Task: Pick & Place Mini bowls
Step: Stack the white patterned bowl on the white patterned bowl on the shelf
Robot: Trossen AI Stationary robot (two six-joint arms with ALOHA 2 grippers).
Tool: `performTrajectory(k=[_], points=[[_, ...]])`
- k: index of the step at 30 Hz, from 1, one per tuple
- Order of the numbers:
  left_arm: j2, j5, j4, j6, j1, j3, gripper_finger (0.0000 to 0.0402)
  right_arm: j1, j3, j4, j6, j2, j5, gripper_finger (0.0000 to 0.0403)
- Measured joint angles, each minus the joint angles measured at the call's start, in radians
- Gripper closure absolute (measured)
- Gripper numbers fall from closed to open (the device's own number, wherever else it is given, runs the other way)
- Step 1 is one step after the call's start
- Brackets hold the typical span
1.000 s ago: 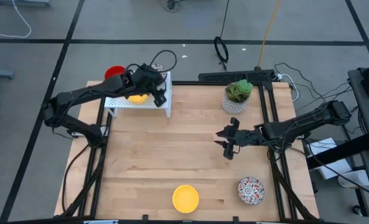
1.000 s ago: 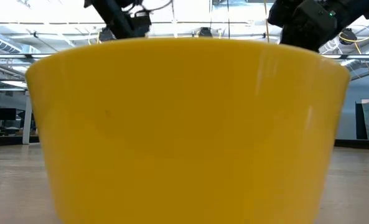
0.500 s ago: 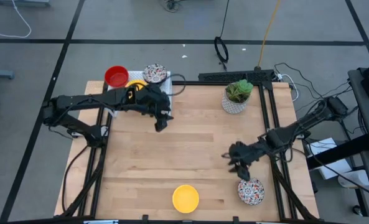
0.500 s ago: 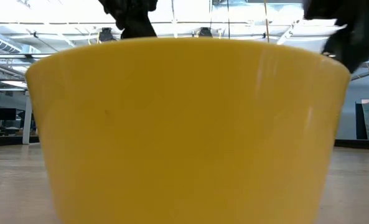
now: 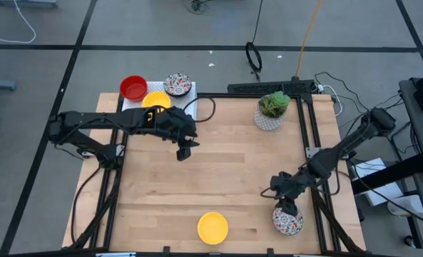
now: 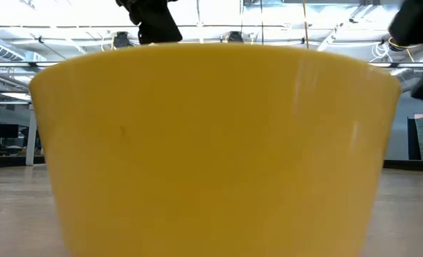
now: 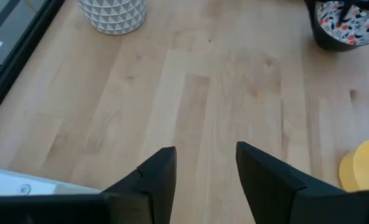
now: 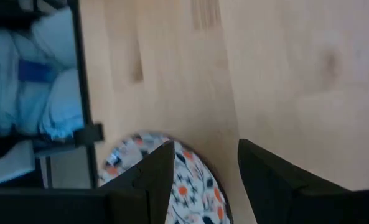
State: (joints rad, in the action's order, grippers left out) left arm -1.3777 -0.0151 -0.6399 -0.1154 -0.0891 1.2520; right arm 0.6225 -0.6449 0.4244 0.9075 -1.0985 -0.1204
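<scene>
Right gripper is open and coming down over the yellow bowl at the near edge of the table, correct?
Not quite. The right gripper is open, but the high view shows it above the speckled bowl, not the yellow bowl, which sits apart to the side. The right wrist view confirms it: the speckled bowl lies just beyond its fingers.

Light wooden table (image 5: 218, 178), black-framed. White perforated rack (image 5: 136, 107) at 11 o'clock corner. White pot with green plant (image 5: 270, 114) at 1 o'clock. Yellow mini bowl (image 5: 212, 227) at 6 o'clock, near edge. Speckled mini bowl (image 5: 288, 221) at 5 o'clock.
</scene>
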Motion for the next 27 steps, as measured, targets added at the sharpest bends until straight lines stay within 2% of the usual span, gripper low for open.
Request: performTrajectory(k=[5,10,17,20,25,27], points=[[0.0,0.024,0.002,-0.006,0.001,0.0,0.0228,0.024,0.083,-0.083,0.005,0.0,-0.02,0.0239],[0.0,0.045,0.002,-0.019,0.0,0.0,0.023,0.028,0.146,-0.14,0.035,0.0,-0.09,0.0239],[0.0,0.05,0.007,-0.019,0.0,0.0,0.0238,0.028,0.222,-0.139,0.037,0.0,-0.075,0.0247],[0.0,0.05,0.007,-0.019,0.0,0.0,0.0236,0.028,0.231,-0.137,0.003,0.0,-0.062,0.0281],[0.0,0.05,0.007,-0.019,0.0,0.0,0.0241,0.007,0.23,-0.212,-0.062,0.002,-0.067,0.0378],[0.0,0.05,0.007,-0.019,0.0,0.0,0.0246,-0.002,0.231,-0.259,-0.096,0.0,-0.066,0.0392]])
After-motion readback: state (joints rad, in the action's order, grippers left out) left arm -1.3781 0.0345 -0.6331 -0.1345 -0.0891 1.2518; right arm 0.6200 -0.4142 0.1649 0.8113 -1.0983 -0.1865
